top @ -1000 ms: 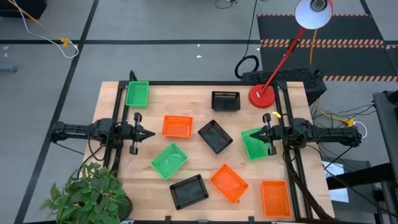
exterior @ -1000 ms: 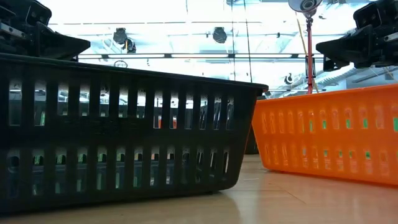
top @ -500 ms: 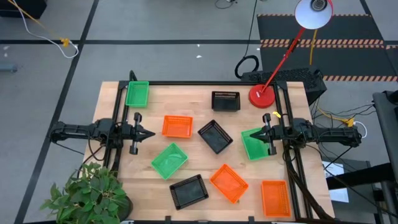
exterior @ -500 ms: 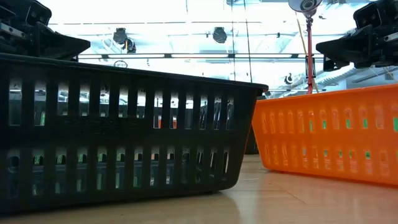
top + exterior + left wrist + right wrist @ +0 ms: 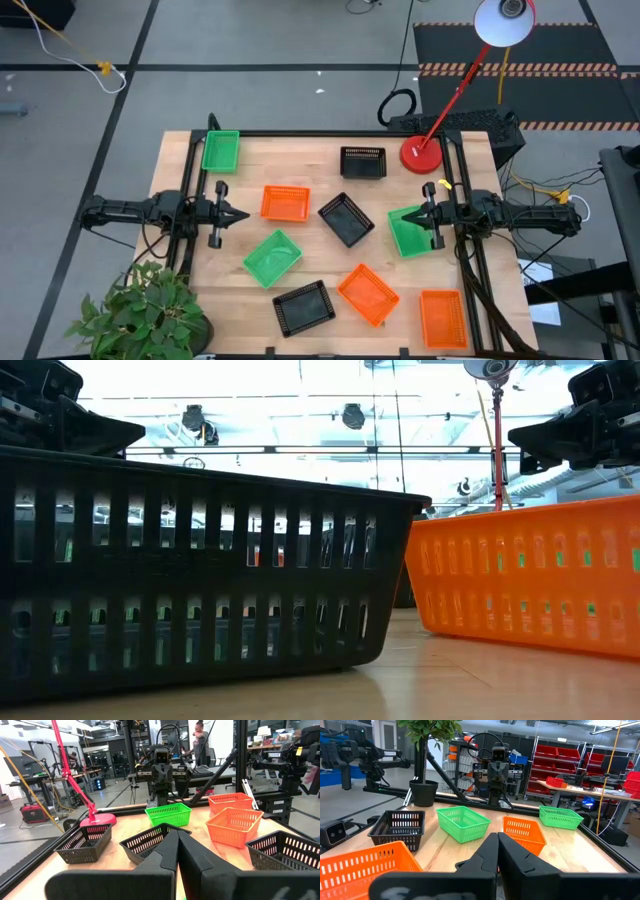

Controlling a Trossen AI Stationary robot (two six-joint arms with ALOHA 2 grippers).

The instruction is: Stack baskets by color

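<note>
Several slotted baskets lie scattered, open side up, on the wooden table (image 5: 310, 175). Three are green (image 5: 221, 151) (image 5: 272, 256) (image 5: 408, 231), three orange (image 5: 285, 203) (image 5: 368, 294) (image 5: 443, 318), and three black (image 5: 363, 161) (image 5: 346, 219) (image 5: 304, 306). My left gripper (image 5: 243, 216) is shut and held level at the table's left edge, pointing toward the orange basket near it. My right gripper (image 5: 413, 217) is shut and level at the right edge, its tips over the right green basket. Each wrist view shows shut fingers (image 5: 176, 837) (image 5: 497, 840) with nothing between them.
A red lamp base (image 5: 422, 154) stands at the far right corner, its arm rising over the table edge. A potted plant (image 5: 145, 310) sits off the near left corner. In the low view a black basket (image 5: 200, 570) and an orange basket (image 5: 530, 585) stand close to the camera.
</note>
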